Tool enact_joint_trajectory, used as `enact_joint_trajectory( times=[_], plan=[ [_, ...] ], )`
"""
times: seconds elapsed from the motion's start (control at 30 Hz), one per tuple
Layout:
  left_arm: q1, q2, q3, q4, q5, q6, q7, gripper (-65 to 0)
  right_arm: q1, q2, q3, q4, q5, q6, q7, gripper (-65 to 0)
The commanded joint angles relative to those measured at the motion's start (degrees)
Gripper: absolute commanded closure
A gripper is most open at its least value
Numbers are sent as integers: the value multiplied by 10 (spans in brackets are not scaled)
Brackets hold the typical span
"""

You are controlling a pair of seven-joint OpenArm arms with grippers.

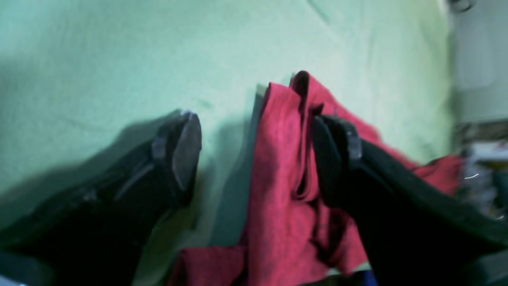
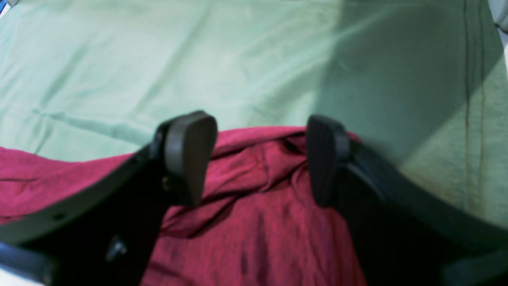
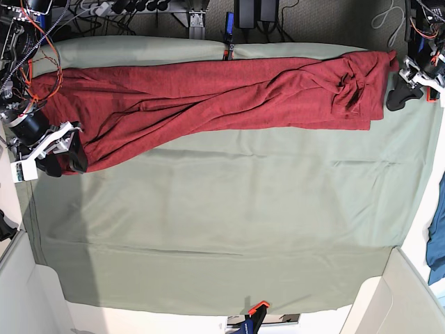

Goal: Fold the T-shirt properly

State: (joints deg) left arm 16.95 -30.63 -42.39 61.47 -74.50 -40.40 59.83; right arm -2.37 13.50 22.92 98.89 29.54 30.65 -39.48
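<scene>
The dark red T-shirt (image 3: 208,94) lies stretched in a long, wrinkled band across the far side of the table. My left gripper (image 3: 398,96) hovers at its right end. In the left wrist view that gripper (image 1: 258,153) is open, and a fold of the T-shirt (image 1: 278,159) lies below its right finger (image 1: 329,159), away from the left one. My right gripper (image 3: 64,163) is at the shirt's left end. Seen from the right wrist, it (image 2: 258,157) is open well above rumpled shirt fabric (image 2: 258,230), with nothing pinched.
A sage-green cloth (image 3: 222,229) covers the whole table. A blue cloth (image 3: 438,229) hangs at the right edge. Cables and electronics (image 3: 139,8) crowd the far edge. Orange clamps (image 3: 257,306) hold the green cloth at the near and far edges.
</scene>
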Motion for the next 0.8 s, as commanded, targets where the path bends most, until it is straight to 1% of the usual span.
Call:
enact_joint_trajectory(
  times=[0.0, 0.13, 0.27, 0.47, 0.6, 0.77],
  plan=[
    [2, -8, 1, -4, 2, 4, 39, -466, 7, 8, 3, 9, 11, 0, 13, -384],
    [2, -9, 1, -8, -34, 4, 93, -466, 8, 8, 3, 9, 13, 0, 13, -383],
    [13, -8, 1, -3, -89, 4, 139, -466, 7, 8, 3, 9, 15, 0, 13, -384],
    [32, -8, 1, 58, -92, 4, 147, -465, 8, 7, 3, 9, 16, 0, 13, -383],
    [32, -8, 5, 97, -79, 4, 147, -465, 8, 7, 3, 9, 16, 0, 13, -383],
    [32, -8, 49, 111, -81, 4, 145, -465, 8, 7, 3, 9, 16, 0, 13, -383]
  ],
)
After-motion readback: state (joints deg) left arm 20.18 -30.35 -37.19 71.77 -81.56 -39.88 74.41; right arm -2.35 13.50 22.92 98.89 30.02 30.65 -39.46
